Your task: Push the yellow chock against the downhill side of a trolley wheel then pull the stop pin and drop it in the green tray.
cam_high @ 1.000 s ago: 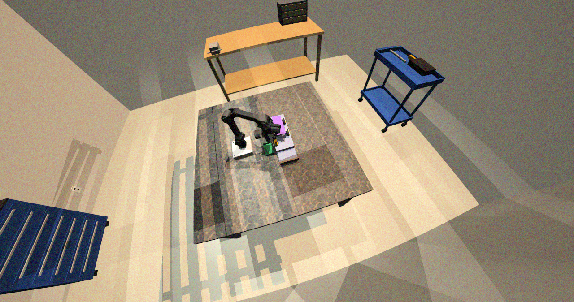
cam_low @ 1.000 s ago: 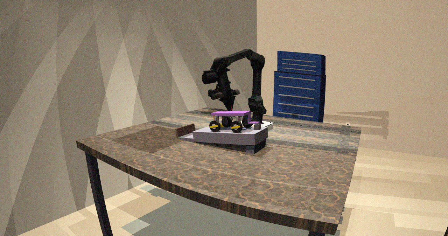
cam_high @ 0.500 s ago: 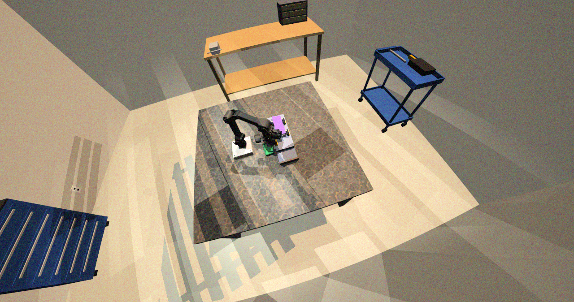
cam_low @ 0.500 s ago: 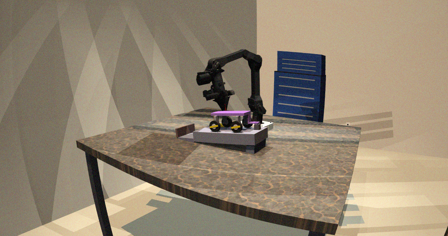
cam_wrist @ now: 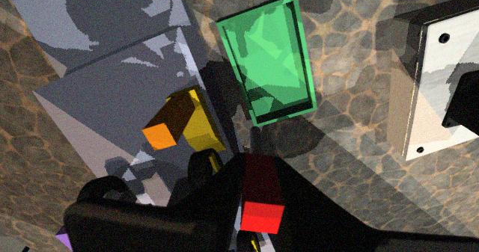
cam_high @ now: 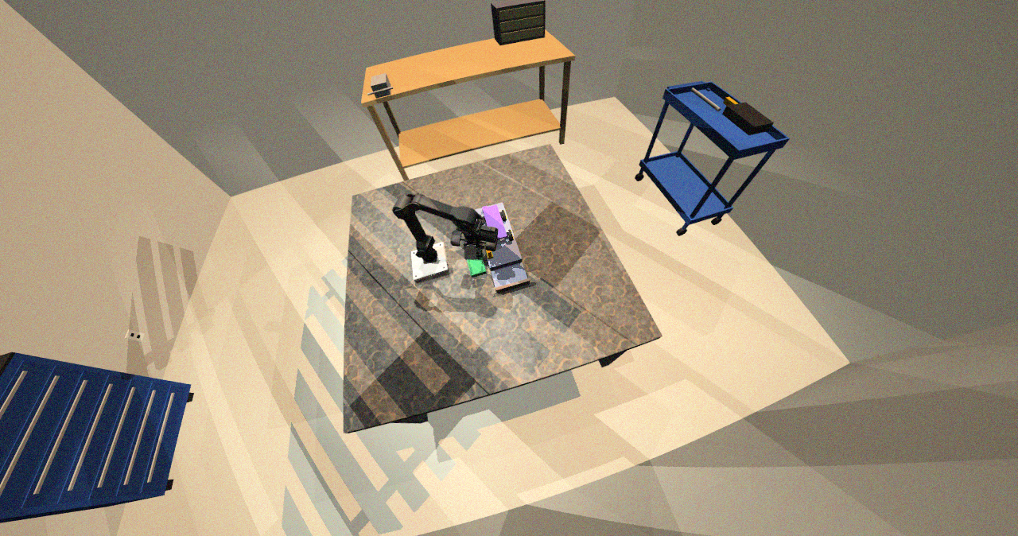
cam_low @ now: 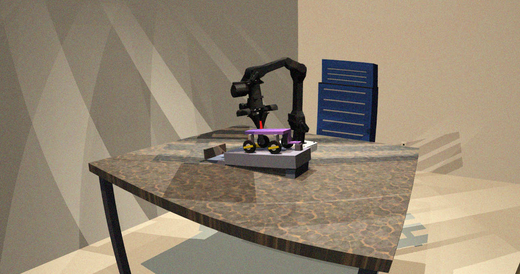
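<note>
My gripper (cam_low: 261, 127) (cam_wrist: 257, 162) is shut on the stop pin, whose red head (cam_low: 260, 124) (cam_wrist: 262, 218) shows between the fingers. The pin is out of the ramp and held above the table, beyond the uphill end of the green tray (cam_high: 475, 267) (cam_wrist: 277, 69) in the wrist view. The yellow chock (cam_high: 488, 254) (cam_wrist: 202, 130), with its orange handle (cam_wrist: 160, 137), lies on the ramp (cam_high: 509, 274) (cam_low: 260, 159) (cam_wrist: 112, 84), against or very near the downhill side of a wheel (cam_wrist: 202, 166). The purple trolley (cam_high: 493, 221) (cam_low: 269, 131) stands on the ramp. The pin's lower end is unclear.
The white base plate (cam_high: 429, 266) (cam_wrist: 430, 132) of the arm is on the tray's other side from the ramp. A brown end board (cam_low: 215, 151) stands at the ramp's downhill end. A small grey block (cam_low: 298, 146) is at the trolley's uphill end.
</note>
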Robot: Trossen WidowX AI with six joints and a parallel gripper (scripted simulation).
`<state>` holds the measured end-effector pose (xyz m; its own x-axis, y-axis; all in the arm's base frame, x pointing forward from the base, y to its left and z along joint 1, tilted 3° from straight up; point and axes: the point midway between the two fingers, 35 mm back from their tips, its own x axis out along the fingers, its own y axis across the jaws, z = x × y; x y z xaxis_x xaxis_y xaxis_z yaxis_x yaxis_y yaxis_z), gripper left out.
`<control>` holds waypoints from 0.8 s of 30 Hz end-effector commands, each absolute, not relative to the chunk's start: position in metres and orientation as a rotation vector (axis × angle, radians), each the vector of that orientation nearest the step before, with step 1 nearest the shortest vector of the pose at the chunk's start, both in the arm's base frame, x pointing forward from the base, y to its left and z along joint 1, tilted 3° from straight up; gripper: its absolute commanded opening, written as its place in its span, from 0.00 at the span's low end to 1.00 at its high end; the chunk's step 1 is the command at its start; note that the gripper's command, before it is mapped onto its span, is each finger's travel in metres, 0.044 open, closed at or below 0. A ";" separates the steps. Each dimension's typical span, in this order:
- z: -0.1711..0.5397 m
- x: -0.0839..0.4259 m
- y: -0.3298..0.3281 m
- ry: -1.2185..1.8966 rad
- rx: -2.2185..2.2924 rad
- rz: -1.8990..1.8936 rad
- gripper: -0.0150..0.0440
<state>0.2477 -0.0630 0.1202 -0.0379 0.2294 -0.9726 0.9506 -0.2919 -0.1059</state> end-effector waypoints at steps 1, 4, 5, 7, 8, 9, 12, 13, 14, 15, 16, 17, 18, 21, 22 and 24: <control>0.121 0.247 -0.063 1.159 1.651 -1.497 0.25; 0.121 0.247 -0.062 1.087 1.700 -1.574 0.25; 0.121 0.247 -0.062 1.063 1.716 -1.600 0.25; 0.121 0.247 -0.061 1.012 1.748 -1.650 0.25; 0.121 0.247 -0.061 0.986 1.764 -1.674 0.25; 0.121 0.247 -0.061 0.960 1.779 -1.699 0.25; 0.121 0.247 -0.060 0.878 1.825 -1.771 0.25; 0.121 0.247 -0.060 0.850 1.840 -1.795 0.25; 0.121 0.247 -0.060 0.821 1.855 -1.818 0.25; 0.121 0.247 -0.060 0.791 1.870 -1.840 0.25; 0.121 0.247 -0.059 0.761 1.885 -1.862 0.25; 0.121 0.247 -0.059 0.731 1.900 -1.884 0.25; 0.122 0.247 -0.059 0.700 1.915 -1.906 0.25; 0.122 0.247 -0.058 0.603 1.959 -1.967 0.25; 0.122 0.247 -0.058 0.570 1.974 -1.987 0.25; 0.122 0.247 -0.058 0.503 2.003 -2.024 0.25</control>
